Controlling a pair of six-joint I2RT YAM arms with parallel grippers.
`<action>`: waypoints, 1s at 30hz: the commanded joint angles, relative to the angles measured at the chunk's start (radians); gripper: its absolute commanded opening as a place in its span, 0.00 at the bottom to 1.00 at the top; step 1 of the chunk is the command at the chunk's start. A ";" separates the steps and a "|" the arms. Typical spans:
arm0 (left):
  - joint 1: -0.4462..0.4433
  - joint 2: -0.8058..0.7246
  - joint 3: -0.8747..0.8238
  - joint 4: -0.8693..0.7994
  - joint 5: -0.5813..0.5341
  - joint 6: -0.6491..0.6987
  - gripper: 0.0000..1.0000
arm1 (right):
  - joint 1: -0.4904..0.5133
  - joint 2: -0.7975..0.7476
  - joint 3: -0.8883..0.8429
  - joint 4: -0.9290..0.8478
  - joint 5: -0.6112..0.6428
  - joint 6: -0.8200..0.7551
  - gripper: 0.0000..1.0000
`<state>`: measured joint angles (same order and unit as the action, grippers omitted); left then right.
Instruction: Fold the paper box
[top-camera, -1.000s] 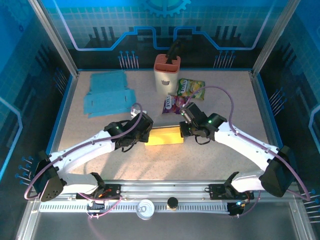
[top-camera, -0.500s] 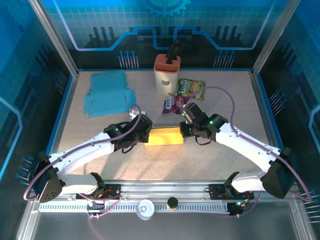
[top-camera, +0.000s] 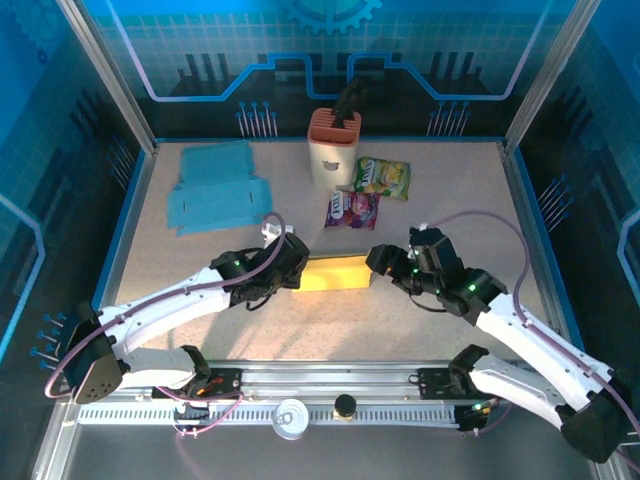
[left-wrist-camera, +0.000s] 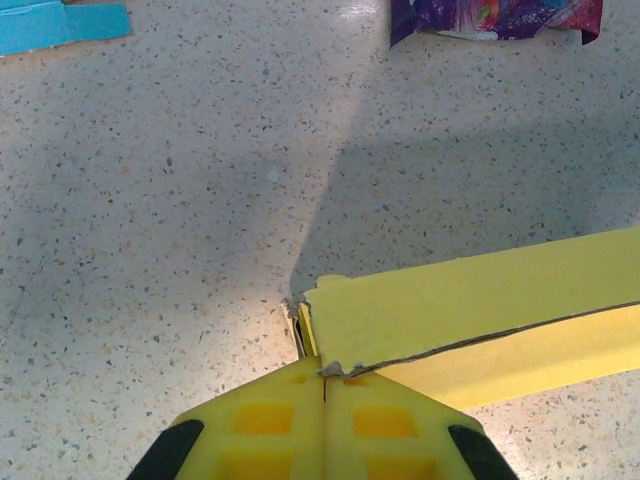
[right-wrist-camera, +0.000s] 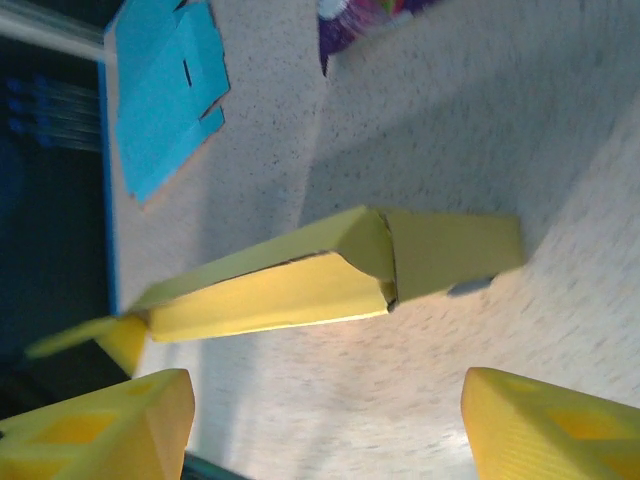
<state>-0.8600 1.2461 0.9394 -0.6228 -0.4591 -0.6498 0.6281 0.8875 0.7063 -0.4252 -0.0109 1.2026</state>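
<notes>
The yellow paper box (top-camera: 333, 272) lies partly folded, long and flat, in the middle of the table. My left gripper (top-camera: 291, 277) is at its left end, shut on a thin end flap of the box (left-wrist-camera: 470, 310); the left gripper (left-wrist-camera: 322, 388) shows its fingers pressed together at the box's corner. My right gripper (top-camera: 379, 262) hangs just off the box's right end, open and touching nothing. In the right wrist view the box (right-wrist-camera: 330, 270) lies beyond the right gripper (right-wrist-camera: 325, 428), whose fingers (right-wrist-camera: 105, 420) stand wide apart over bare table.
Flat blue cardboard sheets (top-camera: 215, 190) lie at the back left. A white and orange holder (top-camera: 333, 147) stands at the back centre. A green snack packet (top-camera: 383, 177) and a purple one (top-camera: 352, 208) lie just behind the box.
My right gripper has opened, let go of the box's right end and pulled back to the right. The left gripper keeps its hold; the box has barely moved.
</notes>
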 joint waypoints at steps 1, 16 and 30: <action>-0.015 0.013 -0.010 -0.044 -0.007 -0.022 0.00 | -0.007 -0.005 -0.053 0.155 -0.056 0.369 0.70; -0.021 0.025 0.004 -0.040 -0.010 -0.017 0.00 | -0.042 0.099 -0.128 0.337 -0.051 0.594 0.67; -0.022 0.017 0.016 -0.035 0.014 -0.016 0.13 | -0.077 0.151 -0.161 0.379 -0.050 0.574 0.32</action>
<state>-0.8742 1.2510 0.9394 -0.6228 -0.4721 -0.6556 0.5617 1.0355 0.5621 -0.0578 -0.0834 1.7882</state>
